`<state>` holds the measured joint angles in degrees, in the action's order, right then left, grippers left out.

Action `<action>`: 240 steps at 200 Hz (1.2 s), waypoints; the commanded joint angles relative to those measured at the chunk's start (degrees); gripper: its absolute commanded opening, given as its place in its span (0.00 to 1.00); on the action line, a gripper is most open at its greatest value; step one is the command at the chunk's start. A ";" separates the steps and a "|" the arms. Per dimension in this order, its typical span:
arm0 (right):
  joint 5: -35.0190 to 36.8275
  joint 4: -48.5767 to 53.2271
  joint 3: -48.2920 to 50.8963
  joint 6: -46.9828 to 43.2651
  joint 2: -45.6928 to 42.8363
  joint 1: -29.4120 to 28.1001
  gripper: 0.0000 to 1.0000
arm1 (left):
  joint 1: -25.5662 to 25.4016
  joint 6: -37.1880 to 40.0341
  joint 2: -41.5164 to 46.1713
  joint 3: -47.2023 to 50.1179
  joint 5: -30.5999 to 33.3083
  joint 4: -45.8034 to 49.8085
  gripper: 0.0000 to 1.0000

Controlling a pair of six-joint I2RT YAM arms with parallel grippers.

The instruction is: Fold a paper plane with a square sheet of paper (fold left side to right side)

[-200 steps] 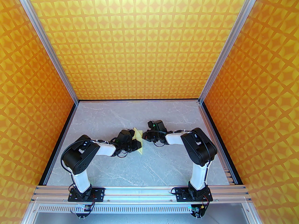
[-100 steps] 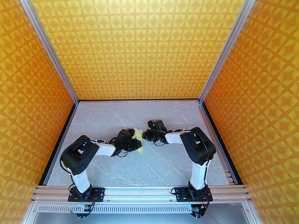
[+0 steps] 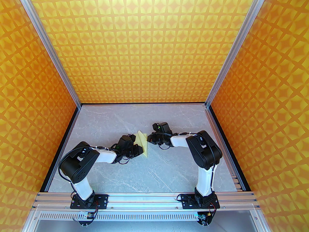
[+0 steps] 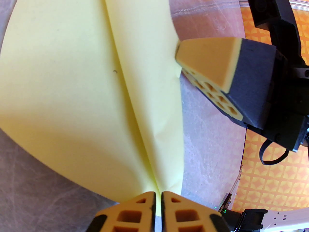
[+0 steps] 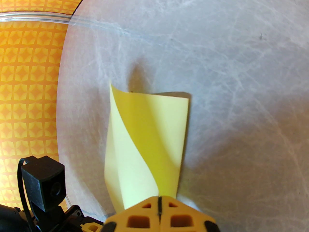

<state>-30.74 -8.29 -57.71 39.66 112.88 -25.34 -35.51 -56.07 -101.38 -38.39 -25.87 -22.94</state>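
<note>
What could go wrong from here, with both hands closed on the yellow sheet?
1. The left hand and the right hand each pinch only a thin margin of the square sheet of paper. Pulling apart could tear it or let one edge slip free.
2. The sheet is curled, with its layers bowed apart, so pressing it down now may set a crooked crease.
3. The hands work very close together, so a small overshoot could knock them into each other.

Pale yellow square sheet of paper (image 3: pixel 142 142): creased lengthwise, flaps curled upward, unflattened.
</note>
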 commanded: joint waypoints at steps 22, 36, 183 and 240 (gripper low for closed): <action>-1.94 1.70 -1.81 -2.32 1.64 0.21 0.00 | 0.13 0.60 -1.44 -0.37 1.07 2.36 0.11; -1.95 2.10 -2.09 -2.82 1.65 0.21 0.00 | 0.14 1.03 -1.84 -0.85 1.00 3.48 0.11; -4.41 8.38 -7.37 -8.46 5.02 0.21 0.00 | 0.09 2.78 -2.64 -2.74 1.30 8.15 0.10; -3.38 8.86 -7.28 -8.72 5.42 0.20 0.00 | 0.04 3.87 2.14 -2.58 0.93 6.82 0.10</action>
<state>-34.50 -0.82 -64.23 32.18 117.01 -25.34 -35.51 -54.08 -102.17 -40.53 -25.85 -16.80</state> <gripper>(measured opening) 0.030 0.097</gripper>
